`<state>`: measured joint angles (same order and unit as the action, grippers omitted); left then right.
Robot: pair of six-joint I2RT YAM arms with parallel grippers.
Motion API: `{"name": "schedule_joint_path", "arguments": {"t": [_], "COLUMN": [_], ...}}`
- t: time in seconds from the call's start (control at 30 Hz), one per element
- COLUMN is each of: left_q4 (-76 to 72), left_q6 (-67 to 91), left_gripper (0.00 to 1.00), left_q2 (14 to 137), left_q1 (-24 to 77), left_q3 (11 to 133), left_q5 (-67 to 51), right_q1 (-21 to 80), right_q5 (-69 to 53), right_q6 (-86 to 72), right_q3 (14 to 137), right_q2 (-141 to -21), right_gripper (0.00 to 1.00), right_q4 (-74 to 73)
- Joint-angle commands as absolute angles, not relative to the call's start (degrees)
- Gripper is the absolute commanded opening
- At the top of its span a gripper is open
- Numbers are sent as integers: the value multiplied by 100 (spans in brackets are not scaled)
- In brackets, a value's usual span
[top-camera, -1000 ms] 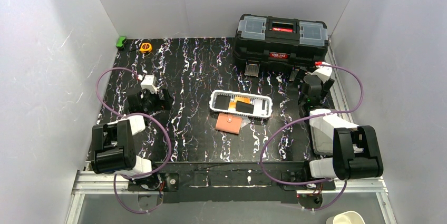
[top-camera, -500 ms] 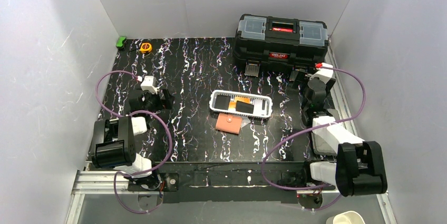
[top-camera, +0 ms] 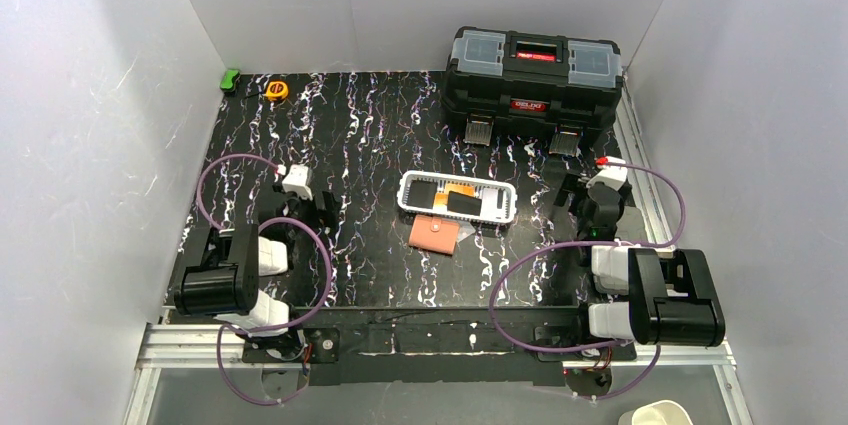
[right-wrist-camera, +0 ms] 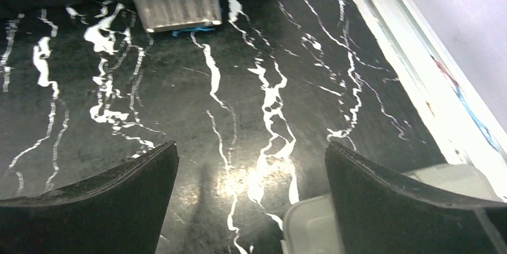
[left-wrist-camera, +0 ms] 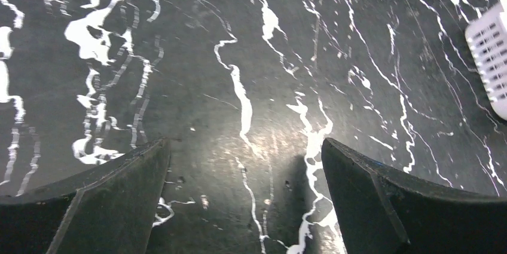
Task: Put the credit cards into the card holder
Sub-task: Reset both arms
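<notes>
The credit cards, black and orange, lie inside a white slotted basket at the table's middle. Just in front of the basket lies the salmon-pink card holder, closed and flat. My left gripper hovers low over the marbled table, well left of the holder; its jaws stand open and empty, with the basket's corner at the right edge of the left wrist view. My right gripper is far right of the basket, open and empty, pointing toward the toolbox.
A black toolbox stands at the back right, one metal latch hanging down ahead of the right gripper. A clear plastic container sits under the right jaws. An orange tape measure and a green item lie back left.
The left gripper has come nearer and slightly right. The right gripper has drawn back from the toolbox toward the near edge. Both stayed open; cards, basket and holder have not moved.
</notes>
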<state>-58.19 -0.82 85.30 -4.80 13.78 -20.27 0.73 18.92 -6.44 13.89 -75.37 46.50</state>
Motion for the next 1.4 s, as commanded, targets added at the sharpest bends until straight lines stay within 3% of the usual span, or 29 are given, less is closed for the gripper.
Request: {"name": "schedule_joint_path", "arguments": {"t": [0.0, 0.23, 0.43, 0.63, 0.77, 0.9, 0.97, 1.03, 1.37], "left_q4": [-6197, -5995, -5990, -5930, -5940, -5958, -5964, -5978, -5977], "left_q6": [-187, -193, -189, -200, -195, -194, -193, -193, -196], "left_gripper": [98, 98, 98, 98, 98, 98, 98, 98, 98], "left_q2": [8565, 8514, 8521, 8494, 8499, 8499, 8511, 8509, 8501], "left_q1": [-409, -422, -422, -429, -425, -423, -430, -423, -422], "left_q3": [1575, 1598, 1614, 1617, 1617, 1617, 1613, 1609, 1609], "left_q5": [-1825, -1750, -1754, -1753, -1758, -1757, -1758, -1751, -1732], "right_q1": [80, 108, 349, 299, 488, 527, -18, -123, -123], "right_q5": [1518, 924, 494, 551, -615, 297, -75, 479, 483], "right_q6": [-544, -270, 241, 181, 923, 561, 68, -272, -267], "right_q3": [1466, 1261, 523, 985, -514, 55, 1371, 1492, 1456], "right_q2": [-7635, -7522, -7489, -7542, -7841, -7941, -7641, -7642, -7622], "right_gripper": [98, 98, 98, 98, 98, 98, 98, 98, 98], "right_q4": [5714, 5947, 7304, 6453, 9116, 8761, 5932, 5688, 5757]}}
